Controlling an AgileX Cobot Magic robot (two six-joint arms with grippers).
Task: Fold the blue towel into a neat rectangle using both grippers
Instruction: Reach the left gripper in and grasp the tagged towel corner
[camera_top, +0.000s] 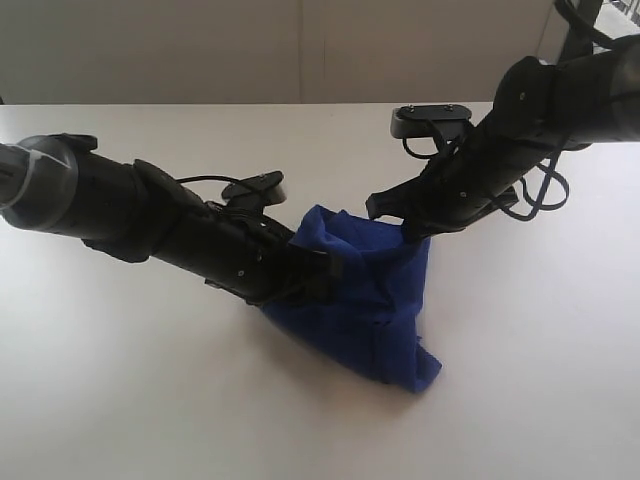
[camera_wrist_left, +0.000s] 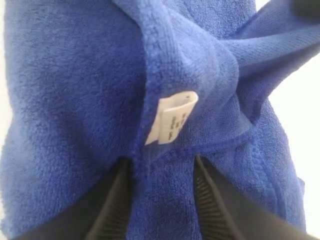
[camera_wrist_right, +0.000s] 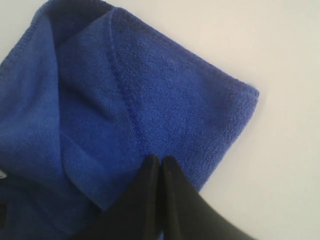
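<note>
Blue towel (camera_top: 360, 300) — bunched, left jaws open at fold (by label (camera_wrist_left: 170, 120)), right jaws pinching edge

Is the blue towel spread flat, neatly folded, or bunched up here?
Bunched: the royal-blue terry towel stands in uneven folds, gripped by the right fingers only; no neat rectangle.

Soft, even light, faint shadows on the pale table (camera_top: 120, 400); the blue towel (camera_wrist_left: 75, 100) blurs nearest the left wrist camera.

Plain white matte worktop (camera_top: 120, 400) runs back to a pale, bare wall (camera_top: 180, 50) with one vertical seam (camera_top: 301, 50); light soft and even, shadows faint.
</note>
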